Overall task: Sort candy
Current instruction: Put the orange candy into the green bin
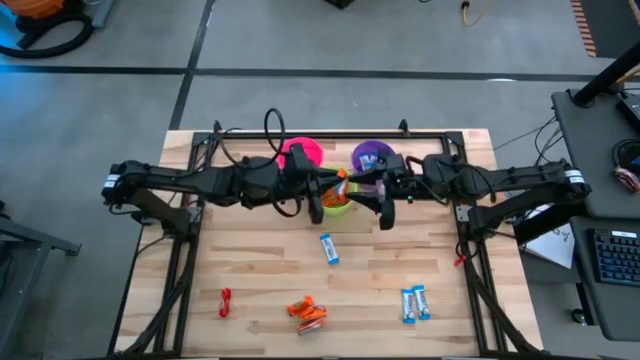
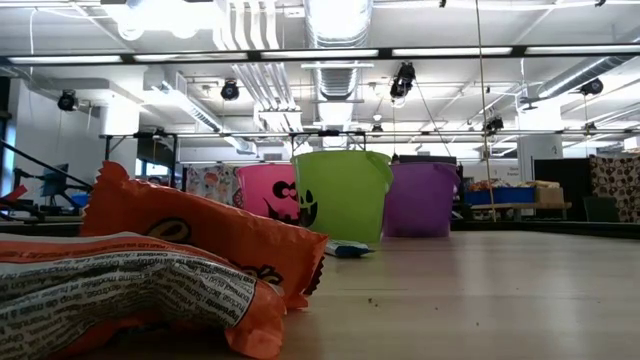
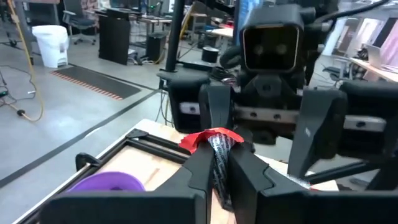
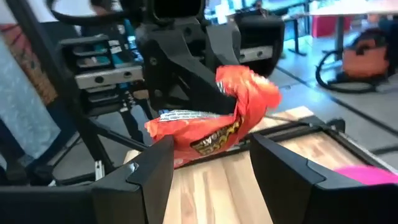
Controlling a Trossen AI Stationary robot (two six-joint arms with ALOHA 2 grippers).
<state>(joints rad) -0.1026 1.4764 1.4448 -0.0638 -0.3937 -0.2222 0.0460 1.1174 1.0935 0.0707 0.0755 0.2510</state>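
Left gripper (image 3: 217, 171) fingers are pinched on a red candy (image 4: 214, 127) above the green cup (image 1: 337, 203) near the counter's back edge; right gripper (image 4: 208, 165) fingers spread around it. Looks light, crinkly, slippery, so grab mid-body

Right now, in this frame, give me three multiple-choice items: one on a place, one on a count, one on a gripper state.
1. Where do both grippers meet?
A. over the green cup
B. at the table's near edge
C. off the table
2. How many cups stand on the table?
A. one
B. three
C. five
3. The left gripper is:
A. wide open
B. out of sight
C. shut on a red candy

Key: 1 A, left gripper and right gripper flank the green cup. 2 B, with the pink cup and purple cup. 3 C, red candy is pinched.
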